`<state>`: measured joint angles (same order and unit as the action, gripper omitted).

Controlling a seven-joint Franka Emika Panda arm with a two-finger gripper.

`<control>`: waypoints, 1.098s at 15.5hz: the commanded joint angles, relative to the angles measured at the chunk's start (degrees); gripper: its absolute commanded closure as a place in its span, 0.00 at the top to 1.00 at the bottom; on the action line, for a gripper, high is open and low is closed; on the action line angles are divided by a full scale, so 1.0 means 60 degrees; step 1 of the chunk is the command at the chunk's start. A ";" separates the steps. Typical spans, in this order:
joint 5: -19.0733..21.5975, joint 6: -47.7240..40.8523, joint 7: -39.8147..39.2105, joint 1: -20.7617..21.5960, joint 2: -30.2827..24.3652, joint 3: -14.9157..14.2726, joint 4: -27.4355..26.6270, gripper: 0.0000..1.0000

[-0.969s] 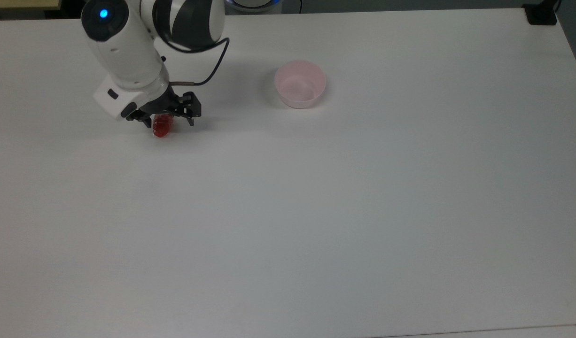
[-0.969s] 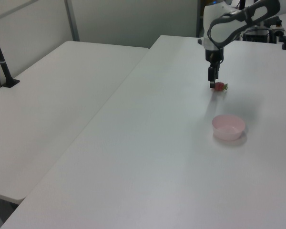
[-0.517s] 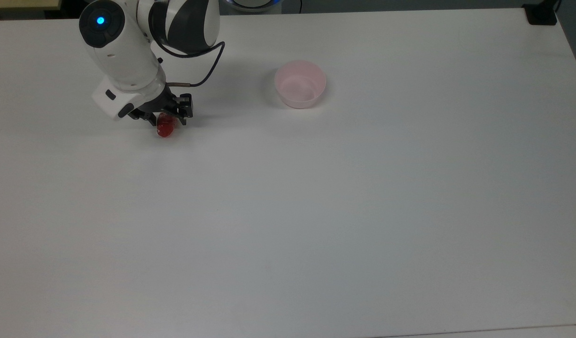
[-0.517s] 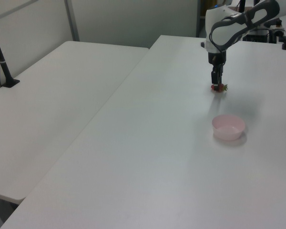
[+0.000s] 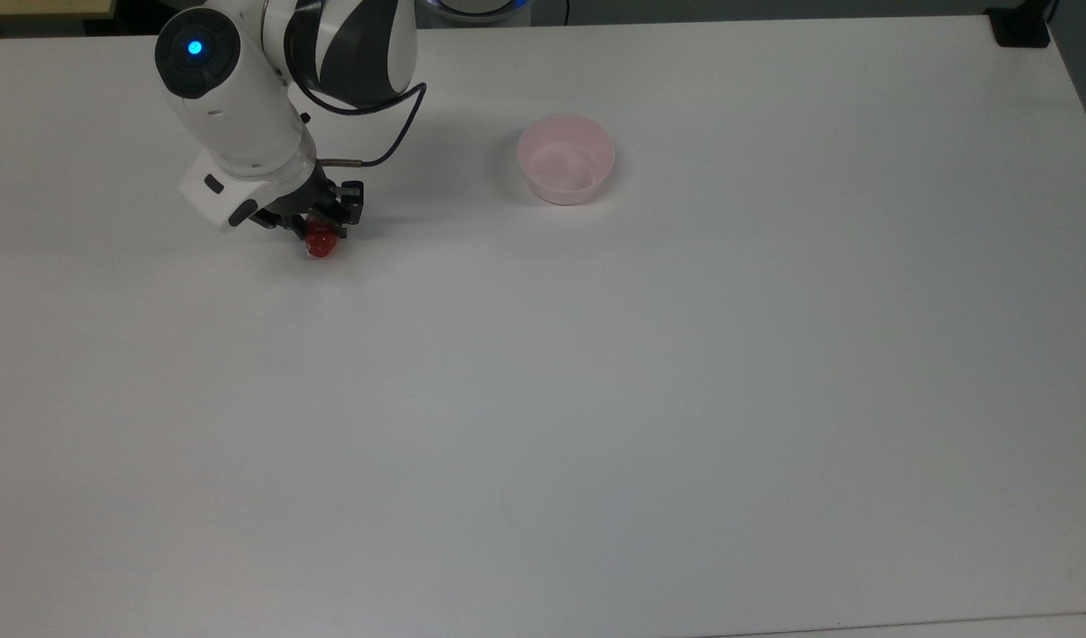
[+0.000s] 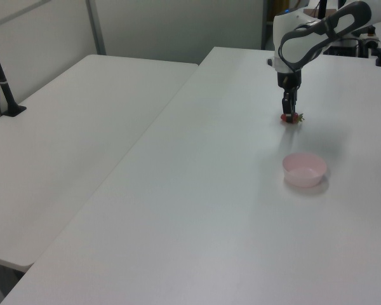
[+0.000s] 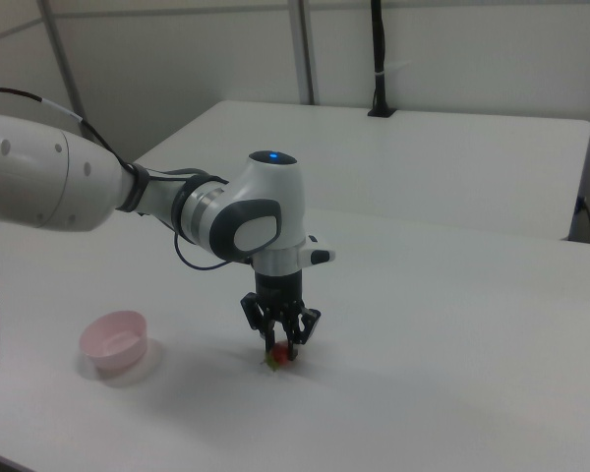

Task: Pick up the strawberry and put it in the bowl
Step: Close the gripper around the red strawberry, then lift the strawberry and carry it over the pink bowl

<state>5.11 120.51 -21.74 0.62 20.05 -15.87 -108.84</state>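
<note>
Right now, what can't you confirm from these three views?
- Contact: in the top view the pincer overlaps the strawberry; whether its fingers press it is too small to tell.
- Lift: in the right view the strawberry sits low at the table; any gap is unclear.
- Leafy top: visible in the left view.
- Bowl: nothing hidden.

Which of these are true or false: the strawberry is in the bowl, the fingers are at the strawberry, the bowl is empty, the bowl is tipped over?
1. The strawberry is in the bowl. False: it is at the table, apart from the bowl.
2. The gripper has its fingers at the strawberry. True.
3. The bowl is empty. True.
4. The bowl is tipped over. False: it stands upright.
</note>
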 commanded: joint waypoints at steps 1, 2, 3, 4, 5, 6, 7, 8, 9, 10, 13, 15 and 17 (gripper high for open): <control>0.0144 0.0057 -0.0200 0.0219 -0.0148 -0.0197 -0.0185 0.33; 0.0144 0.0013 -0.0200 0.0219 -0.0220 -0.0197 -0.0170 0.33; 0.0144 -0.0075 -0.0171 0.0219 -0.0366 -0.0226 -0.0127 0.33; 0.0144 -0.0380 -0.0185 0.0205 -0.0571 -0.0255 -0.0083 0.34; 0.0159 -0.0934 -0.0185 0.0190 -0.0834 -0.0270 0.0164 0.34; 0.0159 -0.1288 -0.0185 0.0190 -0.1025 -0.0285 0.0341 0.34; 0.0159 -0.1538 -0.0185 0.0219 -0.1157 -0.0285 0.0502 0.35; 0.0159 -0.1686 -0.0171 0.0292 -0.1260 -0.0285 0.0533 0.36; 0.0159 -0.1731 -0.0127 0.0525 -0.1493 -0.0285 0.0518 0.36; 0.0159 -0.1818 -0.0054 0.0715 -0.1684 -0.0285 0.0518 0.36; -0.0030 -0.2871 -0.0024 0.1900 -0.2213 -0.0415 0.0533 0.39; -0.0104 -0.3093 0.0310 0.2779 -0.2345 -0.0694 0.0518 0.39; -0.0235 -0.3544 0.0750 0.3554 -0.2331 -0.0724 0.0475 0.39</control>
<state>5.05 102.37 -19.93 15.52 7.22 -18.12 -104.61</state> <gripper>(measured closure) 0.586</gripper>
